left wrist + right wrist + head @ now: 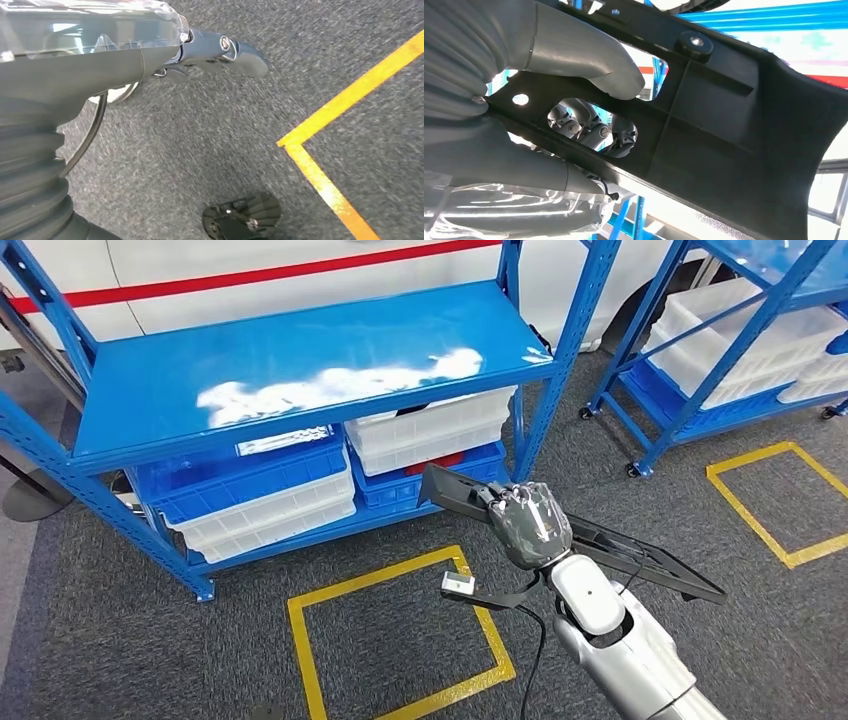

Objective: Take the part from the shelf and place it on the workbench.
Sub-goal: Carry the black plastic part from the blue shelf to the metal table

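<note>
Clasped in the right robot hand [530, 523], a flat black plastic part [640, 558] is already off the blue shelf [300, 370] and held in the air above the grey carpet [150, 640]. Thumb [584, 55] presses one face while fingers [589, 125] wrap the other, seen through a cut-out. Its long axis runs level, from just ahead of the robot hand out to the robot's right. Beside the robot, the left robot hand [220, 50] hangs low over the floor; it is open, but whether it is spread cannot be told. The blue shelf top is visible, but a turn likely comes next.

Black part [724, 145] — far end cut off; floor [210, 130] blurred.
</note>
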Controlling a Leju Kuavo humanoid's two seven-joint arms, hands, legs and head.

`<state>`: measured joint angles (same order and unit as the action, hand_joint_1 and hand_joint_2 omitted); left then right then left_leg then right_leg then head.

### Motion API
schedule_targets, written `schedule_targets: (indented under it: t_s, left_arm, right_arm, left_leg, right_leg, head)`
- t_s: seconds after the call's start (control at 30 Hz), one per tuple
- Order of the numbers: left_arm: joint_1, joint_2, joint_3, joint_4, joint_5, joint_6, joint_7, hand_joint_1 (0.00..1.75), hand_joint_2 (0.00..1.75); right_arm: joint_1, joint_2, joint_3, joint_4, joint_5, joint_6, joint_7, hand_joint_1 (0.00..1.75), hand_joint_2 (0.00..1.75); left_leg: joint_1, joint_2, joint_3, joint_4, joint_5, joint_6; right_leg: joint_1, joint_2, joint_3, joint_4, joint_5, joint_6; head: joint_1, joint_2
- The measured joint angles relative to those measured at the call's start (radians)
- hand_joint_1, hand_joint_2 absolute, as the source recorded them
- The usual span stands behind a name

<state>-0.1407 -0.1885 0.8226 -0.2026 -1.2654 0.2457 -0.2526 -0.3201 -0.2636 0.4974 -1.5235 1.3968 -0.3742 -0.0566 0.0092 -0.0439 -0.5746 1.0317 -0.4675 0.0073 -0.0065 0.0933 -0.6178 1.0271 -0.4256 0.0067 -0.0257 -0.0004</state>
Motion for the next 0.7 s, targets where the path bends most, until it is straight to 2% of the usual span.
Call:
schedule_targets:
  t_s: [0.03,0.1,0.17,0.2,0.23,0.27,0.3,0.33,0.37,0.4,0.43,0.47,0.53,0.6,0.63,0.7]
  left_arm:
    - [-0.001,-0.001,0.0,0.0,-0.001,0.0,0.001,0.0,1.75]
    - [-0.004,-0.002,0.0,0.0,-0.003,0.0,0.001,0.0,1.75]
    - [-0.004,-0.002,-0.001,-0.001,-0.003,0.0,0.001,0.0,1.75]
    - [-0.003,-0.002,-0.001,-0.001,-0.003,0.0,0.001,0.0,1.75]
    - [-0.001,-0.002,-0.001,-0.001,-0.003,0.0,0.001,0.0,1.75]
    - [-0.001,-0.002,-0.001,-0.001,-0.003,0.0,0.001,0.0,1.75]
    - [-0.001,-0.002,-0.001,-0.001,-0.003,0.0,0.001,0.0,1.75]
    - [-0.002,-0.002,-0.001,-0.001,-0.003,0.0,0.001,0.0,1.75]
    - [-0.003,-0.002,-0.001,-0.001,-0.003,-0.001,0.001,0.0,1.75]
    - [-0.004,-0.002,-0.002,-0.001,-0.004,-0.001,0.001,0.0,1.75]
    - [-0.004,-0.002,-0.002,-0.001,-0.004,-0.002,0.001,0.0,1.75]
    - [-0.005,-0.002,-0.002,-0.001,-0.004,-0.002,0.002,0.0,1.75]
    - [-0.006,-0.002,-0.003,-0.001,-0.004,-0.003,0.005,0.0,1.75]
    - [-0.006,-0.003,-0.005,-0.002,-0.004,-0.003,0.009,0.0,1.75]
    - [-0.006,-0.002,-0.006,-0.002,-0.003,-0.003,0.011,0.0,1.75]
    - [-0.003,-0.002,-0.007,-0.002,-0.003,-0.003,0.017,0.0,1.75]
  right_arm:
    - [0.002,0.0,-0.002,-0.001,0.001,0.0,0.001,1.75,1.75]
    - [0.005,0.001,-0.006,-0.003,0.002,0.0,0.002,1.75,1.75]
    - [0.005,0.001,-0.009,-0.005,0.003,0.0,0.003,1.75,1.75]
    - [0.006,0.002,-0.009,-0.005,0.003,0.0,0.003,1.75,1.75]
    - [0.008,0.002,-0.01,-0.005,0.003,0.001,0.003,1.75,1.75]
    - [0.01,0.002,-0.01,-0.005,0.003,0.001,0.003,1.75,1.75]
    - [0.012,0.002,-0.01,-0.005,0.003,0.001,0.003,1.75,1.75]
    - [0.012,0.002,-0.011,-0.006,0.003,0.001,0.003,1.75,1.75]
    - [0.012,0.002,-0.012,-0.007,0.004,0.001,0.004,1.75,1.75]
    - [0.012,0.002,-0.013,-0.008,0.006,0.0,0.004,1.75,1.75]
    - [0.012,0.002,-0.015,-0.01,0.007,0.0,0.006,1.75,1.75]
    - [0.014,0.002,-0.016,-0.012,0.009,0.0,0.007,1.75,1.75]
    - [0.022,0.002,-0.02,-0.016,0.013,-0.002,0.01,1.75,1.75]
    - [0.031,0.002,-0.023,-0.02,0.016,-0.005,0.011,1.75,1.75]
    - [0.033,0.002,-0.024,-0.022,0.018,-0.006,0.012,1.75,1.75]
    - [0.034,0.003,-0.024,-0.023,0.021,-0.008,0.012,1.75,1.75]
  left_leg:
    - [0.0,0.008,0.001,-0.004,0.003,0.006]
    - [0.003,0.024,0.004,-0.013,0.01,0.019]
    - [0.003,0.04,0.005,-0.017,0.013,0.025]
    - [0.003,0.049,0.004,-0.017,0.013,0.026]
    - [0.002,0.058,0.004,-0.016,0.012,0.026]
    - [0.002,0.067,0.004,-0.016,0.011,0.025]
    - [0.002,0.076,0.005,-0.016,0.01,0.025]
    - [0.001,0.085,0.007,-0.016,0.008,0.023]
    - [0.001,0.092,0.01,-0.016,0.006,0.02]
    - [-0.001,0.099,0.012,-0.016,0.004,0.017]
    - [-0.003,0.104,0.014,-0.016,0.002,0.013]
    - [-0.005,0.11,0.015,-0.017,0.0,0.008]
    - [-0.007,0.121,0.018,-0.019,-0.003,-0.003]
    - [-0.005,0.105,0.011,0.007,-0.026,-0.013]
    - [-0.004,0.088,-0.006,0.047,-0.052,-0.016]
    - [-0.003,0.061,-0.066,0.181,-0.116,-0.018]
  right_leg:
    - [-0.002,0.001,-0.002,0.0,0.0,0.006]
    - [-0.002,-0.03,-0.018,0.033,-0.023,0.016]
    - [-0.003,-0.073,-0.071,0.144,-0.081,0.025]
    - [-0.005,-0.082,-0.104,0.212,-0.109,0.029]
    - [-0.007,-0.086,-0.129,0.26,-0.123,0.031]
    - [-0.008,-0.088,-0.137,0.275,-0.118,0.032]
    - [-0.009,-0.091,-0.123,0.248,-0.095,0.031]
    - [-0.008,-0.098,-0.09,0.184,-0.059,0.028]
    - [-0.005,-0.115,-0.05,0.108,-0.03,0.024]
    - [0.0,-0.13,-0.018,0.044,-0.009,0.017]
    - [0.005,-0.14,0.002,0.004,0.0,0.01]
    - [0.01,-0.144,0.007,-0.01,-0.001,0.004]
    - [0.009,-0.124,0.006,-0.013,0.002,-0.007]
    - [0.003,-0.109,0.009,-0.021,0.007,-0.019]
    - [0.0,-0.102,0.011,-0.025,0.009,-0.025]
    - [0.002,-0.085,0.011,-0.025,0.009,-0.032]
  head:
    - [0.0,0.0]
    - [0.0,0.0]
    - [0.0,0.0]
    - [0.0,0.0]
    - [0.0,0.0]
    - [0.0,0.0]
    - [0.0,0.0]
    - [0.0,0.0]
    - [0.0,0.0]
    - [0.0,0.0]
    - [0.0,0.0]
    - [0.0,0.0]
    - [0.0,0.0]
    - [0.0,0.0]
    - [0.0,0.0]
    - [0.0,0.0]
